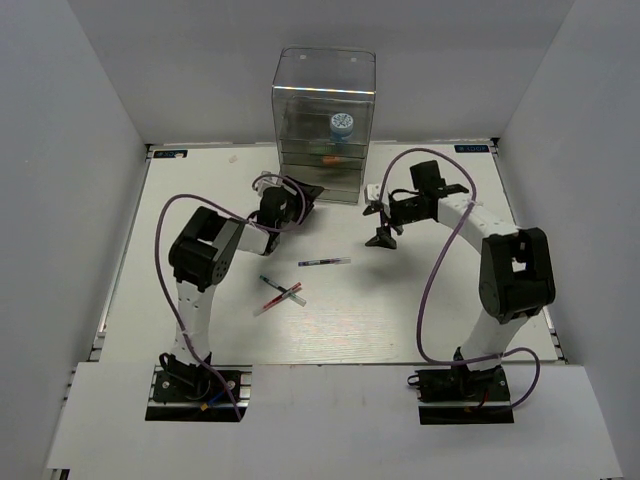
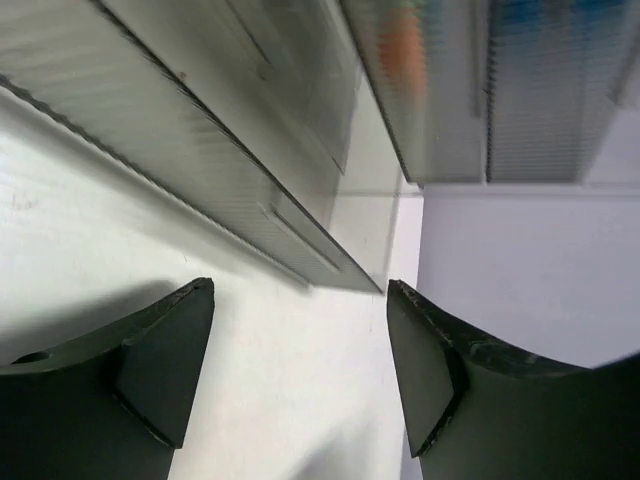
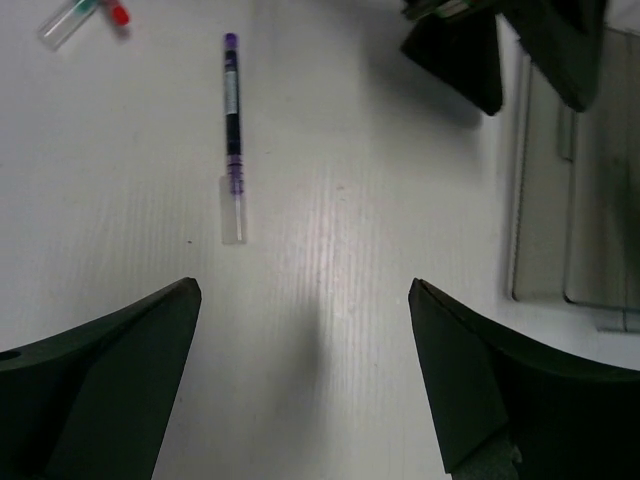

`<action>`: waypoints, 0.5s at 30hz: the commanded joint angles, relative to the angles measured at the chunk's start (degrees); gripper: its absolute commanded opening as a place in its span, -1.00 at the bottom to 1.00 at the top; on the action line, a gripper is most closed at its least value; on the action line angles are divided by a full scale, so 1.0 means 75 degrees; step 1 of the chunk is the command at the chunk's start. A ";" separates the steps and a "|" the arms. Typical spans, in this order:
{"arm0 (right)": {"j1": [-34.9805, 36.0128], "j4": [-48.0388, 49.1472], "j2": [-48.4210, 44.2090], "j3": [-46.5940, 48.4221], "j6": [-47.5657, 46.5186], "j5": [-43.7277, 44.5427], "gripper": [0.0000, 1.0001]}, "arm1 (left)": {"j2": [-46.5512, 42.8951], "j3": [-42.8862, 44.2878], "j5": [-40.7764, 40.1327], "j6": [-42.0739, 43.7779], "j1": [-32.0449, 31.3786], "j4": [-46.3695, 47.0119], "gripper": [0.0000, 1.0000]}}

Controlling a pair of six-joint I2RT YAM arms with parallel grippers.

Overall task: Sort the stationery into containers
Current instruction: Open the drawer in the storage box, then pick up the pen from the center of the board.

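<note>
**Both grippers empty; three pens lie unsorted**

The left gripper stands at the front of the organizer, jaws well apart and holding nothing. The right gripper, near the organizer's front right corner, gapes wide and empty. A blue-white roll sits in the organizer's top compartment. In front of the organizer lies a dark pen; farther from it lie two crossed pens. Judgement: between picks. The next move calls for a descent on the dark pen, jaws across its barrel.

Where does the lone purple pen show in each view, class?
Top external: the purple pen lies near the picture's centre.
Left wrist: not in it.
Right wrist: upper left, running top to bottom.
Shared landmark: the clear organizer, close up in the left wrist view, at the right edge in the right wrist view.
</note>
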 commanded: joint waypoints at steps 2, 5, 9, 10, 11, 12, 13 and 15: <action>0.0532 -0.1668 0.0473 0.0411 -0.1981 -0.0352 0.81 | -0.1464 -0.0683 0.0157 0.0694 0.0080 -0.0319 0.64; 0.1025 -0.1401 0.0683 0.0435 -0.1912 0.0069 0.78 | -0.2190 -0.1316 0.0053 0.1056 0.0080 -0.0915 0.67; 0.1681 -0.1037 0.1058 0.0528 -0.1258 0.0468 0.61 | -0.3711 -0.1752 -0.0346 0.1560 0.0080 -0.3183 0.70; 0.1763 -0.0885 0.1152 0.0540 -0.1116 0.0538 0.58 | -0.3983 -0.1926 -0.0463 0.1690 0.0080 -0.3597 0.70; 0.1984 -0.0640 0.1269 0.0552 -0.0802 0.0829 0.53 | -0.4264 -0.2009 -0.0800 0.1691 0.0080 -0.4042 0.70; 0.2068 -0.0556 0.1328 0.0552 -0.0543 0.0925 0.51 | -0.4533 -0.2010 -0.0989 0.1691 0.0080 -0.5032 0.70; 0.2138 -0.0347 0.1410 0.0564 -0.0413 0.1192 0.51 | -0.5058 -0.2126 -0.1200 0.1587 0.0150 -0.5541 0.70; 0.2325 0.0017 0.1574 0.0587 0.0020 0.1347 0.42 | -0.5542 -0.2127 -0.1915 0.1130 0.0151 -0.7199 0.63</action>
